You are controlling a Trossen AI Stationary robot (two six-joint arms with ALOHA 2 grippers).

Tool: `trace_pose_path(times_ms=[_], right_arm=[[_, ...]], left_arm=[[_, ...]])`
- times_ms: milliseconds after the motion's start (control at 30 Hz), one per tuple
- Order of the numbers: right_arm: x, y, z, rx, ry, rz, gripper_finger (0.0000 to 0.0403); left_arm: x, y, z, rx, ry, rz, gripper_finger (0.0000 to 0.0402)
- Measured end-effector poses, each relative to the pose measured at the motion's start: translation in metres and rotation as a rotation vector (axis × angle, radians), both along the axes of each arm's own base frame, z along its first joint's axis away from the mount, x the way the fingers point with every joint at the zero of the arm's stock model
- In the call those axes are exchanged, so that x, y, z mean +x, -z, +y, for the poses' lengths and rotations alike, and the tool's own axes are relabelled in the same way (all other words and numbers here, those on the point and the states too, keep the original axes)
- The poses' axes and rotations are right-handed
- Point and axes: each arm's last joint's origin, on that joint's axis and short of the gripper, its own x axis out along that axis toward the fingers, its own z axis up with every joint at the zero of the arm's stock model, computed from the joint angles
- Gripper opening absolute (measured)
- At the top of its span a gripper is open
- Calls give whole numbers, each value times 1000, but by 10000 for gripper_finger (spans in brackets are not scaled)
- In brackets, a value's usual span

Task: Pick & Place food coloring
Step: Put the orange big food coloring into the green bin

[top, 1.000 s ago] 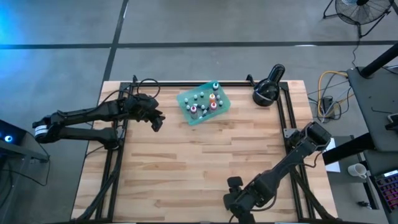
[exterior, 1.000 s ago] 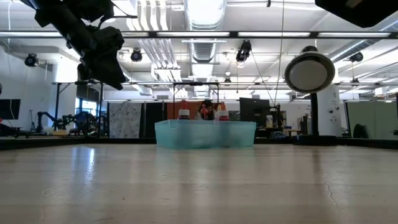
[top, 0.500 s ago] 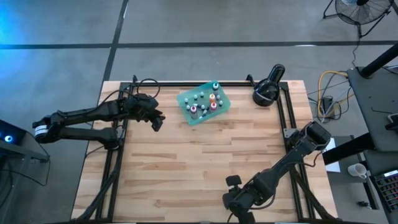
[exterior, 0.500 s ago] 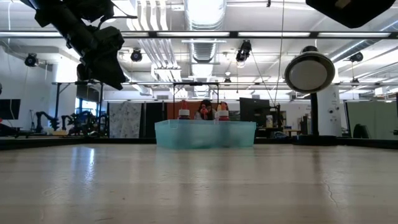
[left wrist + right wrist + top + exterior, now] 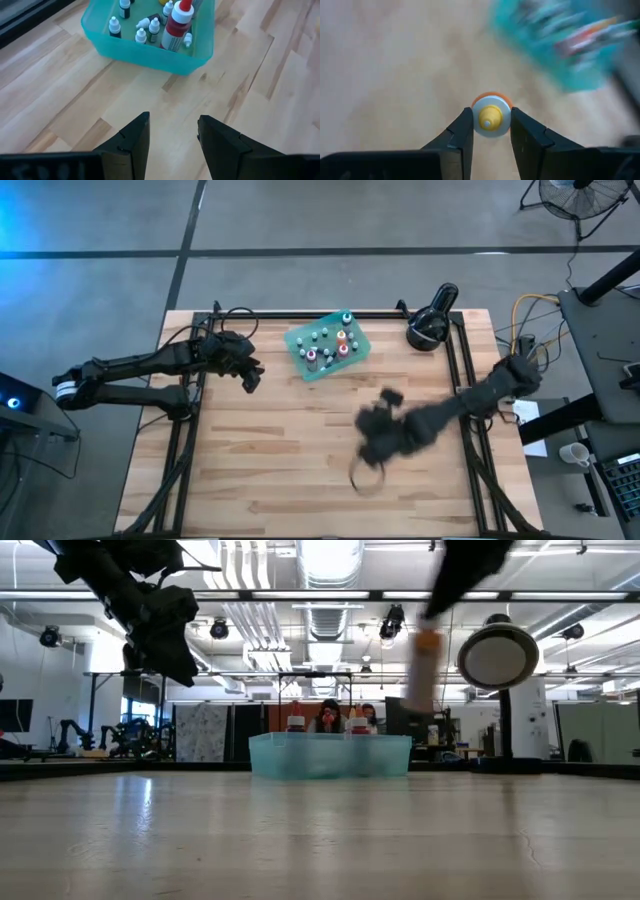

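Held bottle: the right gripper [image 5: 491, 131] has its jaws closed on a small orange food coloring bottle [image 5: 491, 119] with a pale cap and yellow tip, one finger on each side of the body, cap pointing at the wrist camera. The grip on the sides likely keeps it upright for setting down.
Where it is: in the air over the bare desk [image 5: 280, 470], near the teal tray [image 5: 326, 345] on its right-arm side, not yet above it. In the low view the bottle [image 5: 428, 668] hangs well clear of the wood.
Step, as I judge it: carrying the bottle to the tray; the arm is motion-blurred in the high view.
Tray: sits toward the far edge of the desk, the collecting place, by the look of it.
Count in tray: the left wrist view shows one larger red bottle [image 5: 175, 30] with a red tip and about six tiny white-capped ones [image 5: 141, 35], some lying over; the exact number I cannot tell.
Left gripper [image 5: 172, 137]: waits on the tray's left-arm side, jaws partly apart, holding nothing.
Black lamp-like device [image 5: 432, 320]: one, beside the tray, apart from it.
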Motion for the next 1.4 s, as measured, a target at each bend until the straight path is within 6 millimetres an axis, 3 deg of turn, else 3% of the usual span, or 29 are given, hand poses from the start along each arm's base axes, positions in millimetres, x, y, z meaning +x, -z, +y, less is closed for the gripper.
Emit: trace_pose_path(times_ms=[100, 400, 500, 633, 867, 1033, 1200, 1400], right_arm=[[17, -16, -49, -58, 119, -111, 91], [46, -74, -183, -69, 112, -151, 91], [56, -77, -226, -38, 188, -166, 91], [77, -63, -271, 34, 193, -119, 91], [118, -44, -314, 23, 191, -26, 91], [122, -36, -339, 163, 206, 6, 87], [122, -13, -343, 280, 194, 58, 67], [127, 2, -346, 289, 193, 68, 31]], left_arm=[[0, 0, 0, 12, 12, 5, 140], [0, 0, 0, 18, 20, 12, 140], [-1, 1, 0, 12, 6, 13, 140], [-1, 1, 1, 14, -23, 15, 140], [-1, 1, 1, -6, -74, 4, 140], [-3, 2, 2, -24, -113, 12, 140], [-4, 2, 3, -21, -170, 15, 140], [-4, 2, 4, -8, -219, 11, 140]])
